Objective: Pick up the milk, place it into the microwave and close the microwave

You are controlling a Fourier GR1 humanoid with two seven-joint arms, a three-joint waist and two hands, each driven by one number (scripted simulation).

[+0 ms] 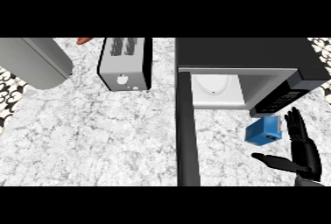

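Milk carton [264, 131] lies on the counter [97, 140] below the open microwave [249, 74], at ten o'clock from the right hand [302, 151], whose fingers are spread apart, touching nothing.

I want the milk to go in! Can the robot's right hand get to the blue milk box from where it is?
Probably yes. The right hand is open right beside the blue milk box, fingers straight, thumb spread below it. Nothing lies between them on the counter.
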